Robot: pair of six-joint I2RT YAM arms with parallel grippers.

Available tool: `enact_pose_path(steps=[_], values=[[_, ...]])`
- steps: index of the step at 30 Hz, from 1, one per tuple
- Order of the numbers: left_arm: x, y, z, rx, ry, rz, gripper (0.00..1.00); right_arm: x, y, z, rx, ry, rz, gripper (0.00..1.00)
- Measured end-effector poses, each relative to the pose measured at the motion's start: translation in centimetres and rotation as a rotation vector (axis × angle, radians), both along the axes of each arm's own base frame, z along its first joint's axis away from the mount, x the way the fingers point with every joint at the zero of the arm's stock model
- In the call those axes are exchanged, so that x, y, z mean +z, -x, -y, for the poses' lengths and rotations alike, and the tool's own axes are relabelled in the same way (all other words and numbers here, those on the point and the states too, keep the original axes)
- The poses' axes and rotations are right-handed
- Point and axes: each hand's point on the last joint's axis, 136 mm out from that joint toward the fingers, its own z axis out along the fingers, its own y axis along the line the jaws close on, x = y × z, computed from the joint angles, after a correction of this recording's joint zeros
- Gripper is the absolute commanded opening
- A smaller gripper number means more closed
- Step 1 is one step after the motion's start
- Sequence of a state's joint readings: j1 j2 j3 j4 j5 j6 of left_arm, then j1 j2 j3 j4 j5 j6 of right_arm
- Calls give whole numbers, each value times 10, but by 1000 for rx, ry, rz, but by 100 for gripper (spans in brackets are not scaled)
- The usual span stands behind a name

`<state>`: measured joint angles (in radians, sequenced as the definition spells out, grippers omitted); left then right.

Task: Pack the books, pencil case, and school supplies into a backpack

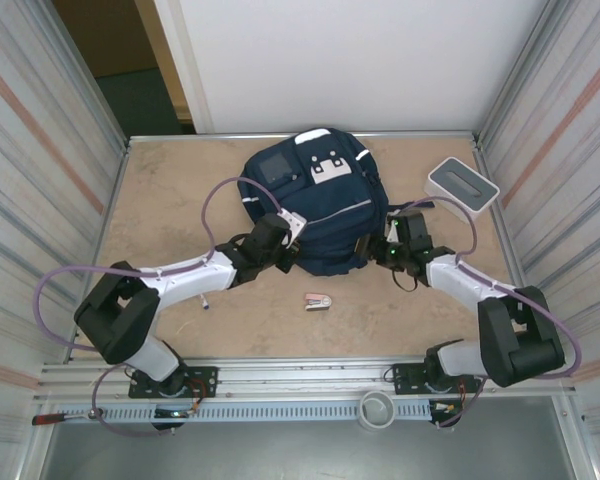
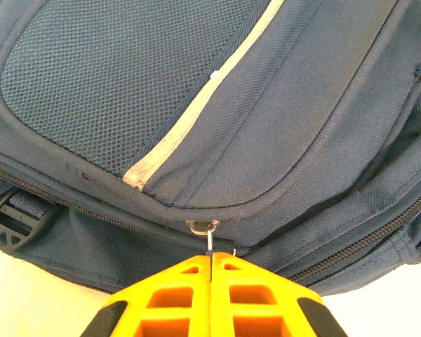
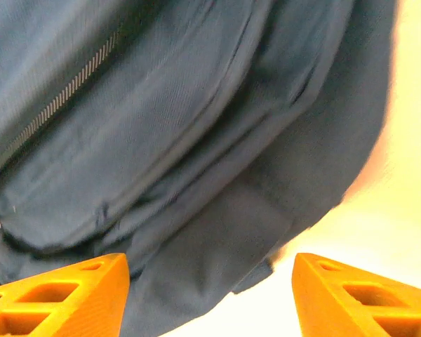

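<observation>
Left pincer [image 2: 210,258] clenched on the backpack's [image 1: 315,205] zipper pull [image 2: 210,237]; right pincer [image 3: 210,281] released.

Top view: the navy backpack lies flat on the counter [image 1: 170,200], centre toward 12 o'clock. The left arm meets its 7 o'clock edge and the right arm its 4 o'clock edge. Left wrist view: orange fingers [image 2: 175,288] pressed together on the small metal pull, just below a seam and a pale stripe [image 2: 175,133]. Right wrist view: fingers [image 3: 70,288] spread wide, with navy fabric and a zipper line ahead and nothing gripped. The pink-and-silver stapler [image 1: 318,301] sits on the counter at 6 o'clock of the bag, apart from it. The pen [image 1: 204,303] lies at 7 o'clock, beside the left arm. The white box with grey top [image 1: 461,184] is at 3 o'clock, near the bag.
</observation>
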<state>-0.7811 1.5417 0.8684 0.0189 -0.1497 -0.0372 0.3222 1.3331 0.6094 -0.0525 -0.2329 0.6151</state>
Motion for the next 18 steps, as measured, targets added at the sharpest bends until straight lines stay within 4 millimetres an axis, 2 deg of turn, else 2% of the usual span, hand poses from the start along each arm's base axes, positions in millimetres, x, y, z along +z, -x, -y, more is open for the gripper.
enact_pose_path(steps=[4, 11, 18], values=[[-1, 0, 0, 2, -3, -2, 0, -13, 3, -14, 4, 32, -12, 62], [-2, -7, -9, 32, -13, 1, 0, -25, -3, -13, -29, 51, -9, 31], [-5, -22, -30, 85, 0, -3, 0, -26, -6, -13, -29, 55, -2, 17]])
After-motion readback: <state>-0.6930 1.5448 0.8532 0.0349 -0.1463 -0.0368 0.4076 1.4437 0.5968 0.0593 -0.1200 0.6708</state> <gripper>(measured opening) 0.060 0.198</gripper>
